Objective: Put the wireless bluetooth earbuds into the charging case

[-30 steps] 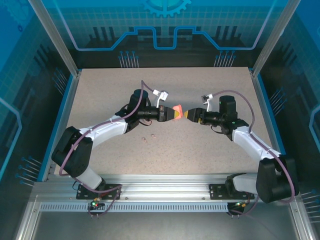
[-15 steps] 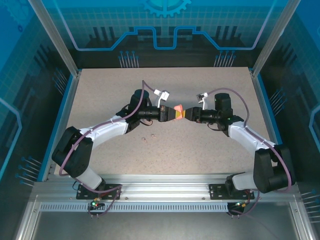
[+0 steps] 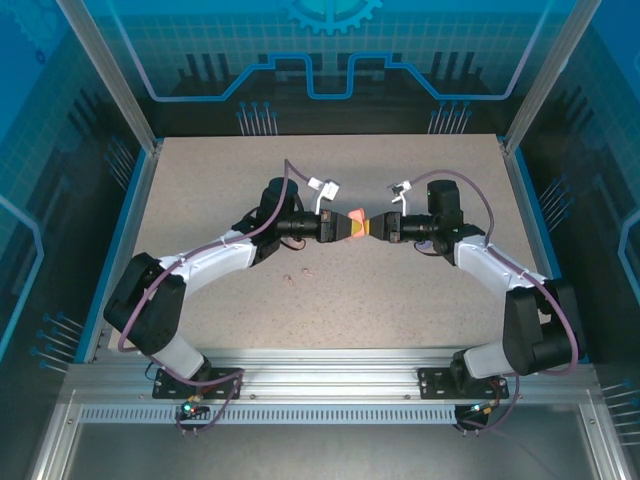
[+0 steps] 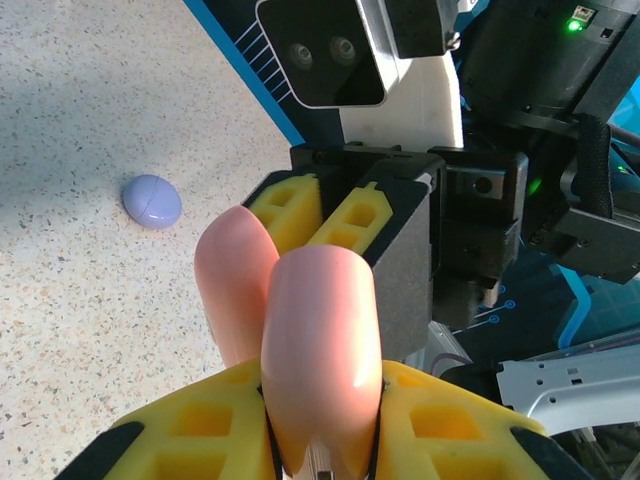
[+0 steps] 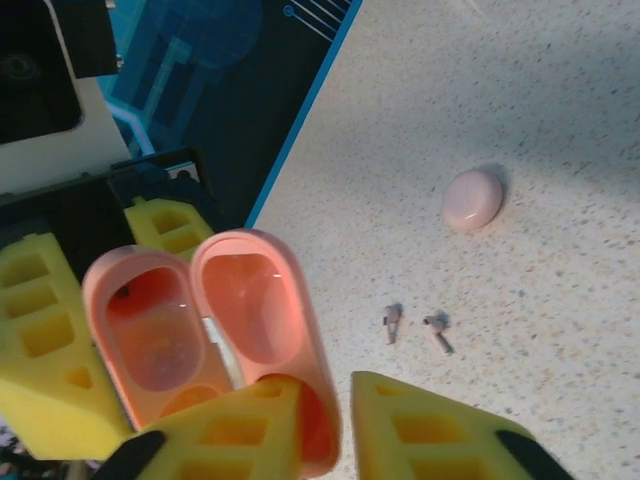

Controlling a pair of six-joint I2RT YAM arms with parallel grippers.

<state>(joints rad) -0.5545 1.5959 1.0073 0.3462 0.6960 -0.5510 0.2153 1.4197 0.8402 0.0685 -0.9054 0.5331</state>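
Coral charging case (image 5: pixel 210 330) is up off the tabletop (image 5: pixel 560 120), hinged wide open, its two smooth orange hollows on show. Down on the speckled surface lie two tiny pale stemmed earbuds (image 5: pixel 392 322), side by side, not touching. Near them sits a closed pale-pink case (image 5: pixel 472 198). A closed lilac case (image 4: pixel 152 200) rests flat too.
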